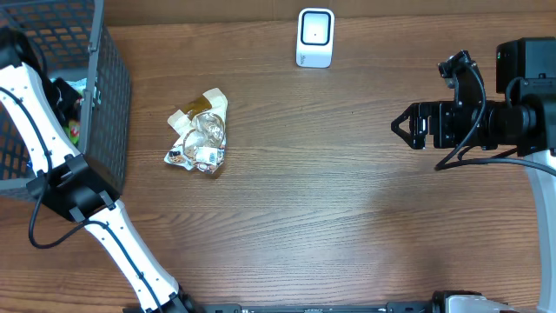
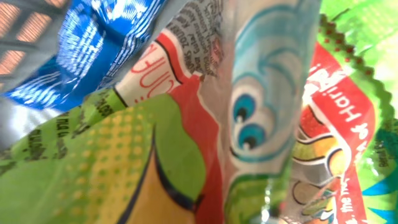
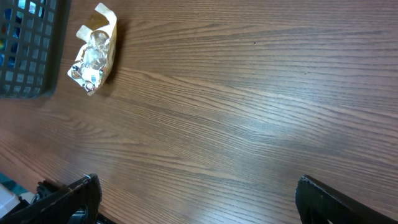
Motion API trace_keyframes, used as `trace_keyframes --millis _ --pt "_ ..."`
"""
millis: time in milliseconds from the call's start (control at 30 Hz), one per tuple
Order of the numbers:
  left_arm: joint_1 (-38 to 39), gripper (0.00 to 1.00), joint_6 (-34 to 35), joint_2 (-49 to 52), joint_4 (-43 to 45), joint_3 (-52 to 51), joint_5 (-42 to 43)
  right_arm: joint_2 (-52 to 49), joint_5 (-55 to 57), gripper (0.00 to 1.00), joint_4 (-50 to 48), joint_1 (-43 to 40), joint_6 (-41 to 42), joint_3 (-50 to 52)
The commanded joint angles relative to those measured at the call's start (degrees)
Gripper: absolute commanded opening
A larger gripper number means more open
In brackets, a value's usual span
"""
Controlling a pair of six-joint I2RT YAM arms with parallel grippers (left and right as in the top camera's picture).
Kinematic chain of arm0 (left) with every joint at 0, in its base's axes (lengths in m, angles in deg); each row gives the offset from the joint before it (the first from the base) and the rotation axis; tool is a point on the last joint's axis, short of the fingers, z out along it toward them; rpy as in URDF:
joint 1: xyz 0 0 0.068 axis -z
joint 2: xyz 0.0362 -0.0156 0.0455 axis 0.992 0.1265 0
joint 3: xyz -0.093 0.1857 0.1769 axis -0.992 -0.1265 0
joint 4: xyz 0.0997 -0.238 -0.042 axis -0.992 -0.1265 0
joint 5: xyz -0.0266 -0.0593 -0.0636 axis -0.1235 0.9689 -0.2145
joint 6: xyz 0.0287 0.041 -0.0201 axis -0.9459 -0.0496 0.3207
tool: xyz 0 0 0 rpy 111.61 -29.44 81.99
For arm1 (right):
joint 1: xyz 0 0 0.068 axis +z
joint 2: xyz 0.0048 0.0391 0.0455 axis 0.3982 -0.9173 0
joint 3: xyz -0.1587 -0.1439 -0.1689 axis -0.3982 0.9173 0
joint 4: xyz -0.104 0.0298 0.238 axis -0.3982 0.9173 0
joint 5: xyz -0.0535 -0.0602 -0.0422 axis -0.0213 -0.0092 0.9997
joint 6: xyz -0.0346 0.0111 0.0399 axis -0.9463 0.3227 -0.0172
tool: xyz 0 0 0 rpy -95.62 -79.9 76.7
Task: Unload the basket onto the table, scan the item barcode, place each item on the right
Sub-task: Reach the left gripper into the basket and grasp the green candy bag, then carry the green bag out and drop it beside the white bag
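A brown wooden table (image 1: 347,217) with a fine grain running left to right fills the scene. A dark plastic basket (image 1: 109,96) stands on its far left corner. Just right of the basket, apart from it, a crumpled packet (image 1: 200,130) of clear and tan wrapping lies flat on the wood. A small white scanner (image 1: 314,37) stands upright at the far edge, near the middle, well apart from the packet.
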State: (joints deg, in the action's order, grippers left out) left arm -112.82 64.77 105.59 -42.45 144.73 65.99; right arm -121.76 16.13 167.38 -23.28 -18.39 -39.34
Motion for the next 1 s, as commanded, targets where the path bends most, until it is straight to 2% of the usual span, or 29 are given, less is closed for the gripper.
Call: trace_keyframes --millis 0,200,400,500,633,967 --pt "1.57 0.04 -1.2 -11.69 -0.11 2.23 0.85 0.39 -0.55 1.0 -0.28 0.09 0.11 -1.25" --pt "4.85 0.04 -3.78 -23.8 -0.11 2.21 3.74 0.39 -0.55 1.0 -1.36 0.09 0.11 -1.27" --pt "9.44 0.04 -3.96 -34.14 -0.11 1.99 4.02 0.42 -0.55 1.0 -2.19 0.09 0.11 -1.27" --pt "12.02 0.04 -3.96 -38.56 -0.11 1.44 6.73 0.39 -0.55 1.0 -2.21 0.09 0.11 -1.27" --pt "17.07 0.04 -3.93 -42.36 -0.11 -0.26 9.99 0.39 -0.55 1.0 -2.23 0.09 0.11 -1.27" --pt "35.28 0.04 -2.19 -44.22 -0.11 -11.06 10.16 0.39 -0.52 1.0 -1.36 0.09 0.11 -1.27"
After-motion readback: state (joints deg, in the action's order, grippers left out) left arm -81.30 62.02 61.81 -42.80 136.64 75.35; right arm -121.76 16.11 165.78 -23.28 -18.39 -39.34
